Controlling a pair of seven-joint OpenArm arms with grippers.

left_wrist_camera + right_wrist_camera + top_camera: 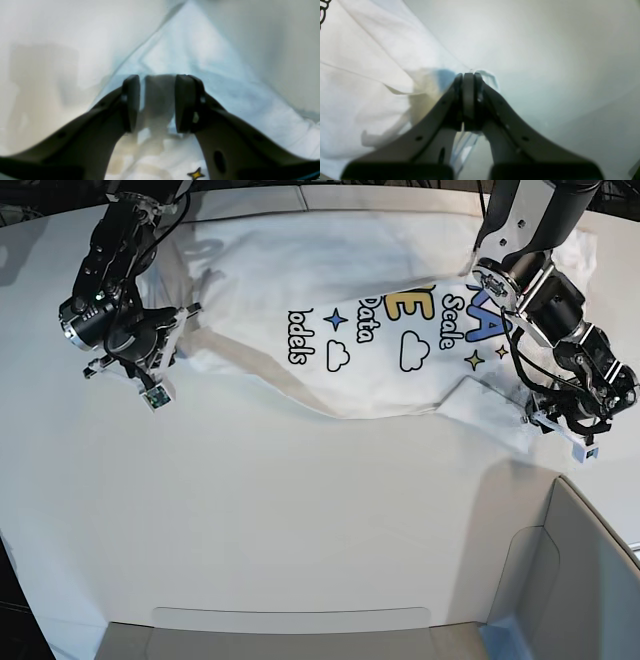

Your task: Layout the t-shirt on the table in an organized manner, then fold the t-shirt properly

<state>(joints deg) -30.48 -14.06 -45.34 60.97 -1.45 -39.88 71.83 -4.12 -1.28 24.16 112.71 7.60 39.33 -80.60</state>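
Pinching the shirt (330,330) edge at frame left, the right gripper (468,82) is clamped shut on cloth while the left gripper (156,100), jaws parted over a sleeve at frame right, is seemingly readying to spread it across the table (300,520).

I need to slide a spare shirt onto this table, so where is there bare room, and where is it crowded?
The widest bare stretch of the table lies between the t-shirt's near edge and the grey panels at the front. The near left corner, below the right gripper, is bare too. The far half is crowded: the shirt spans it, with the left gripper at its other end.
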